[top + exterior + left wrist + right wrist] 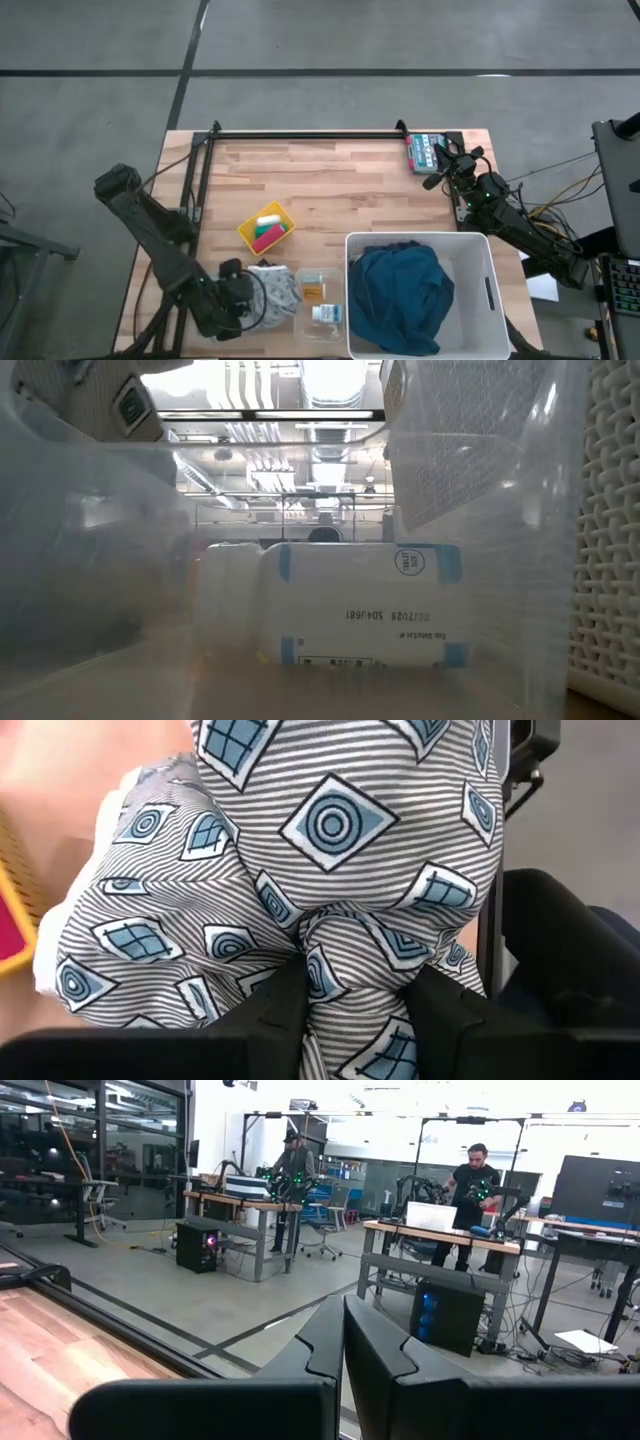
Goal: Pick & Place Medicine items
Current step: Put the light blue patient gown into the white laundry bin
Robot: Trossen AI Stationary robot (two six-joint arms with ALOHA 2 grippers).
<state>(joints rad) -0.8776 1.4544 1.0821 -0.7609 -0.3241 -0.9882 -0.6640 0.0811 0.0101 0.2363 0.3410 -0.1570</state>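
The medicine items lie in a clear plastic tub point(320, 322) near the table's front edge: a white bottle with blue print point(326, 313) point(360, 605) and a small orange item point(314, 290). Just left of the tub is a grey striped cloth with blue diamond print point(276, 290) point(300, 870), with my left gripper point(240, 295) point(350, 1010) shut on it. My right gripper point(441, 160) point(343, 1350) waits shut at the far right corner, pointing out into the room and holding nothing. My left gripper pinches a gathered bunch of the striped cloth point(345, 965) between its two fingers point(280, 1015), several layers crumpled together. The fingers slant down from the table's left side. The rest of the cloth bulges out beyond the fingertips; whether its lower part rests on the table, I cannot tell.
A yellow tray point(247, 235) with small coloured items sits mid-table. A white basket point(488, 290) holding a blue cloth point(405, 295) stands at the front right, against the clear tub. A green-and-white box point(424, 152) lies by the right gripper. A black frame point(300, 134) runs along the far edge.
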